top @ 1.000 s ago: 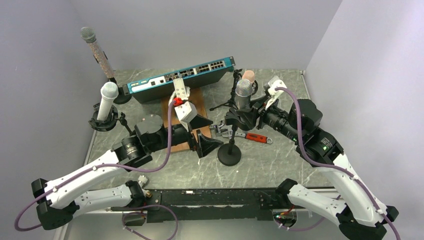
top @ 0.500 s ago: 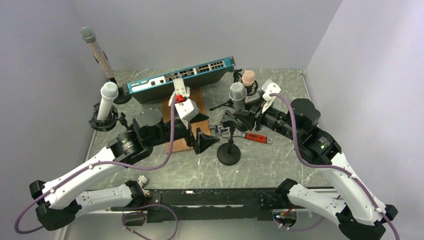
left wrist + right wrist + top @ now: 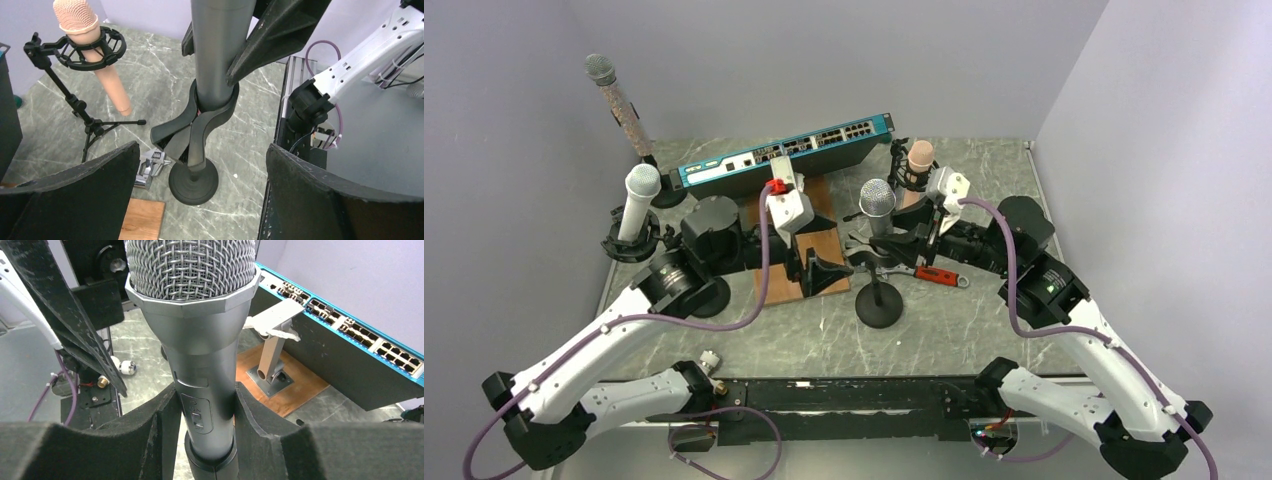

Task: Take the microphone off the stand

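A grey microphone (image 3: pixel 877 200) with a mesh head stands in the clip (image 3: pixel 872 256) of a black stand with a round base (image 3: pixel 879 308). My right gripper (image 3: pixel 896 240) is shut on the microphone's body from the right. In the right wrist view the foam pads (image 3: pixel 160 425) press both sides of the body (image 3: pixel 200 355) just above the clip. My left gripper (image 3: pixel 819 262) is open just left of the stand. In the left wrist view its jaws stand wide on either side of the clip (image 3: pixel 200 125) and base (image 3: pixel 193 181), touching neither.
A blue-edged network switch (image 3: pixel 784 150) lies at the back. A wooden board (image 3: pixel 819 205) with a metal post sits before it. A pink microphone on a tripod (image 3: pixel 919 160), a red-handled wrench (image 3: pixel 929 273), a white microphone (image 3: pixel 639 200) and a glitter microphone (image 3: pixel 619 105) stand around.
My right gripper has moved left with the microphone, and the stand's top has leaned left with it. My left gripper has drawn back to the left and a little farther up the table.
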Controlling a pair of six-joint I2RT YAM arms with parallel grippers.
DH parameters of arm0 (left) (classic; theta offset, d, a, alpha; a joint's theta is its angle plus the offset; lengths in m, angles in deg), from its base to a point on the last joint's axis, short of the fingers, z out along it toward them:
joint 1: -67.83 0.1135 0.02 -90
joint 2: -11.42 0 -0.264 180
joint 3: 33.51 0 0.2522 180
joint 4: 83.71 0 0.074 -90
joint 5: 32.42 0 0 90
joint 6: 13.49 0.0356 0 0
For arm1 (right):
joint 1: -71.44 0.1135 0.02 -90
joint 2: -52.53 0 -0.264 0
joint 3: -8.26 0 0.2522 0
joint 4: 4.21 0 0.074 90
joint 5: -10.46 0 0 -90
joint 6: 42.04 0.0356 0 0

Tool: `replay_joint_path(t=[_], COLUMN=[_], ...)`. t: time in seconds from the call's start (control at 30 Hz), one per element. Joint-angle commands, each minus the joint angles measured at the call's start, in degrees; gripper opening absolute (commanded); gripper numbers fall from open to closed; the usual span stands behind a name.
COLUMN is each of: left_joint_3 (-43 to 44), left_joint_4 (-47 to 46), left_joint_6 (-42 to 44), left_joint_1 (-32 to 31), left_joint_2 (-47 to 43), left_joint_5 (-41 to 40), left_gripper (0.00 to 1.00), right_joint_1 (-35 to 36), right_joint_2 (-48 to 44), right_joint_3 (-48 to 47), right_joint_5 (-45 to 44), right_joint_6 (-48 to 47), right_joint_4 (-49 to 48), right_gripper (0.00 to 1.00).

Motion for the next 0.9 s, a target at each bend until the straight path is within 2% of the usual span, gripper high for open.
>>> replay_joint_path(t=[0.0, 0.13, 0.27, 0.37, 0.57, 0.67, 0.8, 0.87], left_joint_3=[4.10, 4.72, 0.94, -3.22, -6.30, -5.42, -8.32, -7.36], left_joint_4=[-0.54, -3.61, -10.40, -18.30, -29.09, -28.46, -33.58, -31.25], left_joint_6=[4.18, 4.88, 5.31, 2.74, -4.01, -4.09, -5.68, -4.93], left_joint_1=[0.20, 0.40, 2.13, 5.48, 6.82, 6.54, 6.42, 6.33], left_joint_2=[4.25, 8.00, 9.55, 9.32, 10.97, 13.13, 12.62, 13.37], left_joint_5=[4.01, 6.58, 10.44, 15.60, 22.01, 23.08, 22.93, 23.05], left_gripper=[0.99, 0.99, 1.00, 0.99, 0.99, 0.99, 0.95, 0.93], right_joint_1=[0.27, 0.21, 0.23, 0.23, 0.20, 0.22, 0.24, 0.23], right_joint_2=[0.10, -1.22, -0.85, -0.92, -1.22, -1.19, -1.15, -1.30], right_joint_3=[0.96, 1.38, 0.94, 1.43, 2.10, 2.09, 2.00, 2.21], right_joint_5=[2.25, 1.24, 0.42, 0.09, 0.23, -0.24, 0.24, 0.29], right_joint_6=[3.47, 2.86, 2.47, 3.01, 3.17, 3.14, 3.64, 3.64], right_joint_4=[-1.78, -0.93, 0.15, -0.67, -1.21, -1.20, -1.27, -1.56], right_gripper=[0.00, 0.00, 0.00, 0.00, 0.00, 0.00, 0.00, 0.00])
